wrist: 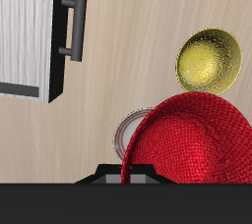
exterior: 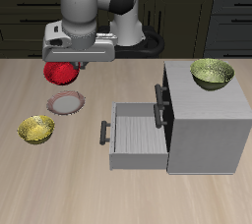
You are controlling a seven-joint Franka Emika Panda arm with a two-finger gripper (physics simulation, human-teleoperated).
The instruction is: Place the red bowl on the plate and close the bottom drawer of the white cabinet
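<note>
Red bowl (wrist: 192, 141) hangs gripped in the tool (exterior: 65, 66), above the tabletop (exterior: 59, 184) and slightly behind the plate (exterior: 67, 102); released now it could catch the rim and tip off. Bottom drawer (exterior: 133, 135) stands open

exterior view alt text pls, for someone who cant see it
A robot arm's claw holds the red bowl in the air, farther back than the plate on the wooden table. The white cabinet's bottom drawer stands pulled open, an olive-green bowl sits on the cabinet and a yellow-gold bowl rests near the plate.
</note>
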